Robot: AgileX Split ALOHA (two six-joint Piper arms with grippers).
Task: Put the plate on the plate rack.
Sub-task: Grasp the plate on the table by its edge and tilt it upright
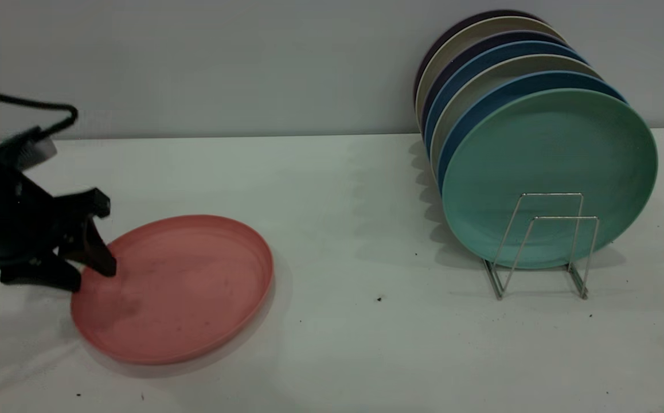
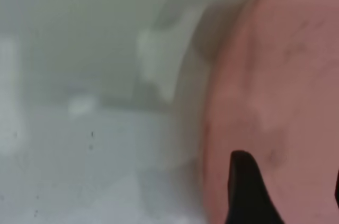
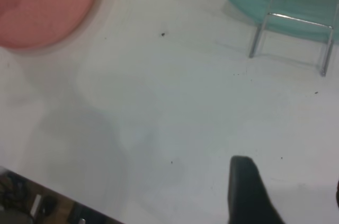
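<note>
Where the table (image 1: 338,321) lies bare at its left front, flat on it: the plate (image 1: 183,287), salmon-pink, round, low-rimmed, faintly smudged dark, well apart from the plate rack (image 1: 544,246). At the plate's left edge, the left gripper (image 1: 88,267), black, reaching in from the exterior view's left border, jaws parted, one fingertip over the plate's inner surface near the rim, the other lower and at the rim's outer side; contact with the plate not to be judged. In the left wrist view, one dark fingertip (image 2: 246,192) over the pink surface. Far right on the table, the rack of thin silver wire, two empty trapezoid loops standing upright at its front. Behind those loops, a teal-green plate (image 1: 550,172) on edge, leaning back, and behind it a row of further plates (image 1: 481,69), blue, beige and dark. Right gripper (image 3: 286,195) only in its own wrist view, above bare table between pink plate and rack, jaws part open, holding nothing. A few dark specks (image 1: 379,298) on the table between.
</note>
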